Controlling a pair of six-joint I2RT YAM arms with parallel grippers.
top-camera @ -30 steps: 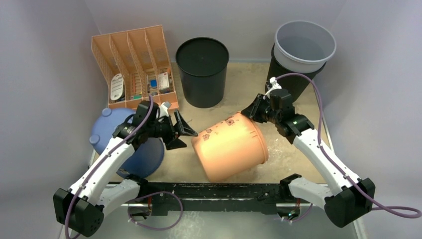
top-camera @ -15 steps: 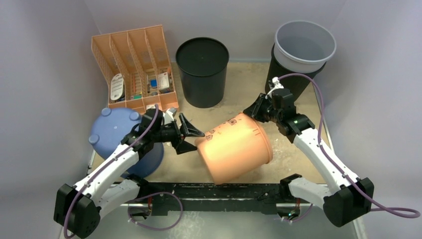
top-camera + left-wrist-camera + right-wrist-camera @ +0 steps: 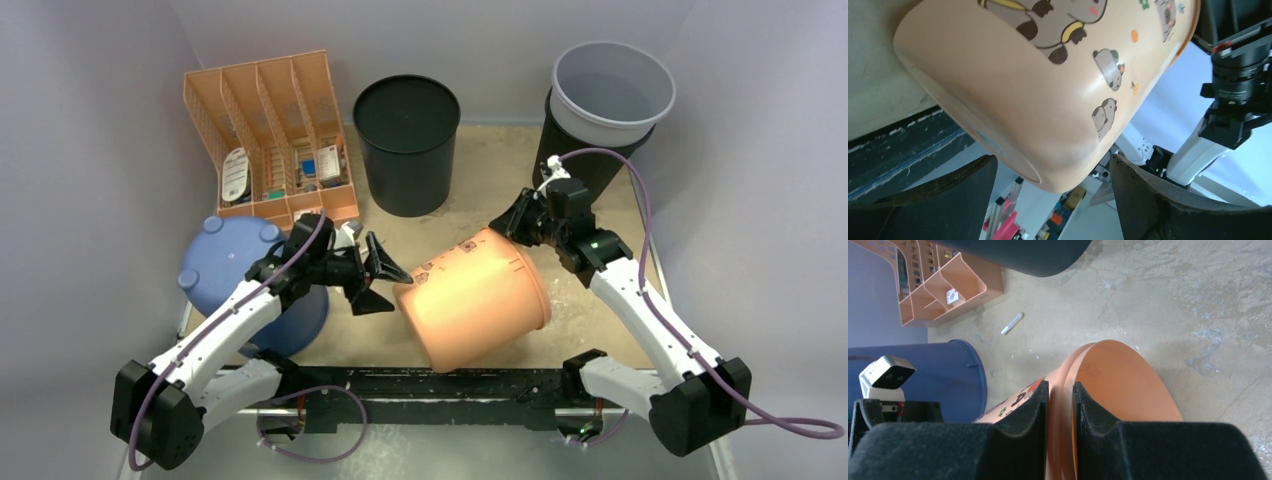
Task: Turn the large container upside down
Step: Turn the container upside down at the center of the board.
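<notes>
The large container [image 3: 470,300] is a peach-orange bucket with animal stickers, lying tilted on its side mid-table, base toward the left arm and mouth toward the right. My right gripper [image 3: 510,225] is shut on its upper rim; in the right wrist view the pads [image 3: 1030,407] pinch the rim wall of the container [image 3: 1118,385] from inside and outside. My left gripper [image 3: 385,285] is open at the base end. In the left wrist view the rounded base of the container [image 3: 1048,75] sits between the spread fingers [image 3: 963,185] without touching them.
A blue upside-down tub [image 3: 245,280] lies under the left arm. An orange file organiser [image 3: 270,130] stands at the back left, a black bin [image 3: 406,140] behind the container, a grey bucket [image 3: 612,95] nested in a black one at the back right. A small white stick [image 3: 1012,323] lies on the table.
My left gripper has moved right, up to the container's base, jaws wide. The container has shifted slightly to the right in the right gripper's hold.
</notes>
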